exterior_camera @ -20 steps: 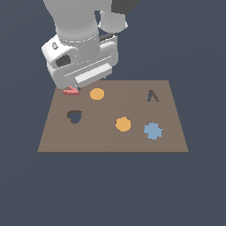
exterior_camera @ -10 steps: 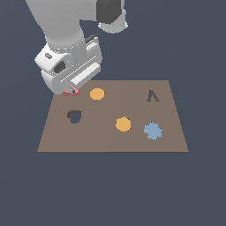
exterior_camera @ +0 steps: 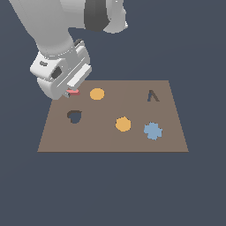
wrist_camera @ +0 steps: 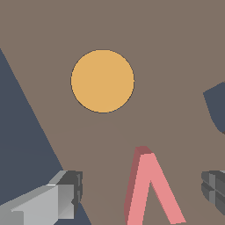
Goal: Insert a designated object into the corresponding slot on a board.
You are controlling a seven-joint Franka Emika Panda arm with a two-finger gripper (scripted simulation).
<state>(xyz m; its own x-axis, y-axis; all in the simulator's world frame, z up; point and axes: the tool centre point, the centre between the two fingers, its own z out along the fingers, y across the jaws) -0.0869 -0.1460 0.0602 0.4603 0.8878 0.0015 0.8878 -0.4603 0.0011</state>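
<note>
A simulated Panda arm's gripper (wrist_camera: 140, 193) hangs over the brown board (exterior_camera: 110, 141) at the exterior view's far left corner, its two fingers (wrist_camera: 61, 197) spread apart on either side of the pink-red caret piece (wrist_camera: 149, 189), neither visibly touching it. The piece lies flat on the board, just beside an orange disc (exterior_camera: 97, 93). Nearer the front sit a dark heart-shaped cutout (exterior_camera: 74, 116), a second orange disc (exterior_camera: 123, 124) and a blue cross-like piece (exterior_camera: 152, 130). Well apart, toward the far right corner, the A-shaped slot (exterior_camera: 152, 96) stands unfilled. Plain dark blue-grey ground surrounds the board.
</note>
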